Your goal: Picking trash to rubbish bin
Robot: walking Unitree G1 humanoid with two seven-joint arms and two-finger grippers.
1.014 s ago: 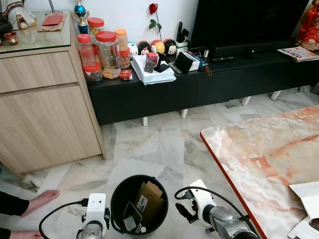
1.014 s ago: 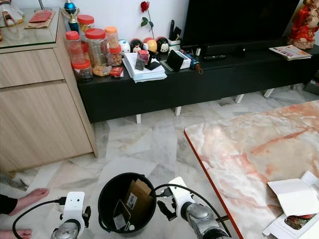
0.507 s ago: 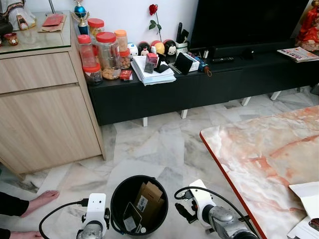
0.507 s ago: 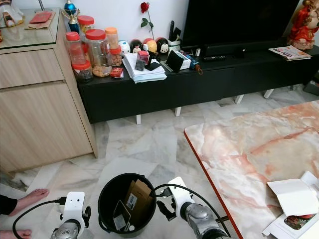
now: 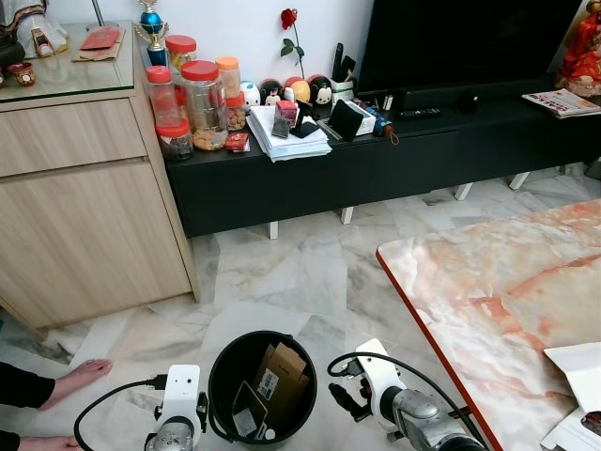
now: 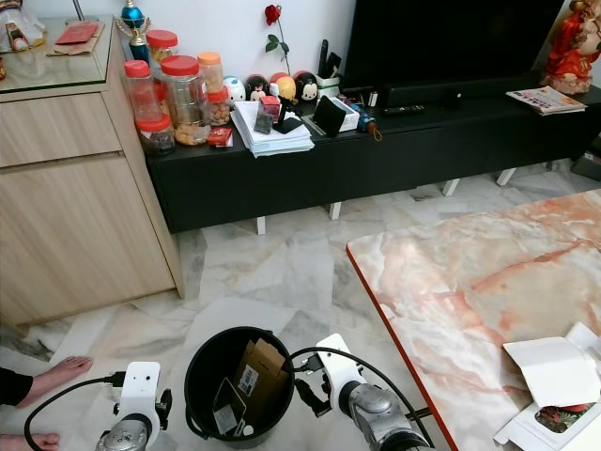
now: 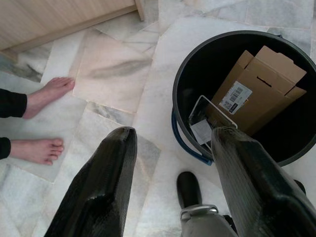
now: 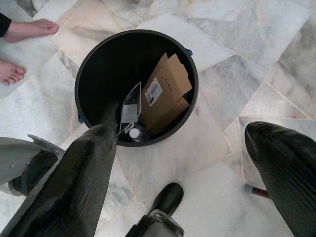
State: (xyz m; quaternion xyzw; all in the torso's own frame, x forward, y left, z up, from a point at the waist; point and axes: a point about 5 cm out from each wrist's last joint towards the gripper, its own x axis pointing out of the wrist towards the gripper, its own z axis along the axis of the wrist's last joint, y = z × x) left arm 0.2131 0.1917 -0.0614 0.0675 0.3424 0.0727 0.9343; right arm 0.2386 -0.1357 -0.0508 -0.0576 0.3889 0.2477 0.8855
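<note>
Both your pincers [image 7: 168,182] [image 8: 187,173] gape wide, empty, flanking the bin [image 5: 262,385]; remaining white carton [image 6: 556,371] lies on table [image 6: 451,282], nearer rt arm.

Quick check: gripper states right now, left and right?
Left gripper: open, holding nothing, beside the black bin.
Right gripper: open, holding nothing, above the floor near the bin.

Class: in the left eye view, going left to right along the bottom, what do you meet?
Person's foot → left tool → black rubbish bin → right tool → marble table.
</note>
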